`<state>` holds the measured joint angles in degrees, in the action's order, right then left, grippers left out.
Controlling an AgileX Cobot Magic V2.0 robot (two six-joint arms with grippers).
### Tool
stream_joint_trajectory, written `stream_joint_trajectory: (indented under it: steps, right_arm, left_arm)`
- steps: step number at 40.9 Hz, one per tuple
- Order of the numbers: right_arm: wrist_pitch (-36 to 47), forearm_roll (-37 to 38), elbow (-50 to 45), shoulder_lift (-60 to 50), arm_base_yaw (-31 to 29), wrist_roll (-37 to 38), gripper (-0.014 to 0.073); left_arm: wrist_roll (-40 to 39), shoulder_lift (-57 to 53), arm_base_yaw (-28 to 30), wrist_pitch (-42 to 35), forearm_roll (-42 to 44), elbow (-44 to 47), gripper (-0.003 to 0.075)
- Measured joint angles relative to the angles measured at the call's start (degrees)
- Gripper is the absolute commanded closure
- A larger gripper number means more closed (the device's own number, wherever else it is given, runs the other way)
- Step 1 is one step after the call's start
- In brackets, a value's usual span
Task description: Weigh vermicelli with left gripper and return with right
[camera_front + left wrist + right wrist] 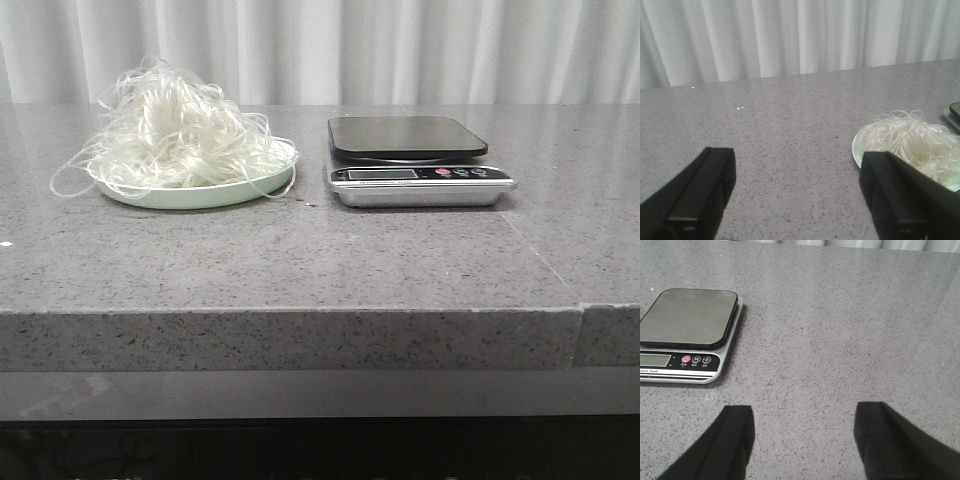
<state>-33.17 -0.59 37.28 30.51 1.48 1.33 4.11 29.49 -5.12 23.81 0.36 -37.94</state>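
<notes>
Front view looks level across the counter (300, 260) toward the curtain (400, 50). Left wrist view hangs low, sharing the plate (856, 150); right wrist view sits close, sharing the scale (687, 335).

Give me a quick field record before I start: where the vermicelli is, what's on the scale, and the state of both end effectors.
vermicelli: heaped on the pale green plate, strands trailing over the rim
kitchen scale: platform bare, beside the plate on its right in the front view
left end effector: open, holding nothing, near the plate
right end effector: open, holding nothing, near the scale
countertop: grey speckled stone
weighing: not yet started
</notes>
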Motion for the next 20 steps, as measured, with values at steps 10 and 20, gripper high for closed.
stream_joint_trajectory:
  steps: [10, 20]
  right_arm:
    - [0.0, 0.0, 0.0, 0.0, 0.0, 0.0, 0.0057]
    - [0.0, 0.0, 0.0, 0.0, 0.0, 0.0, 0.0057]
  left_arm:
    - [0.3, 11.6, -6.8, -0.1, -0.4, -4.6, 0.0142]
    - [0.6, 27.3, -11.9, -1.5, 0.4, -10.8, 0.0142]
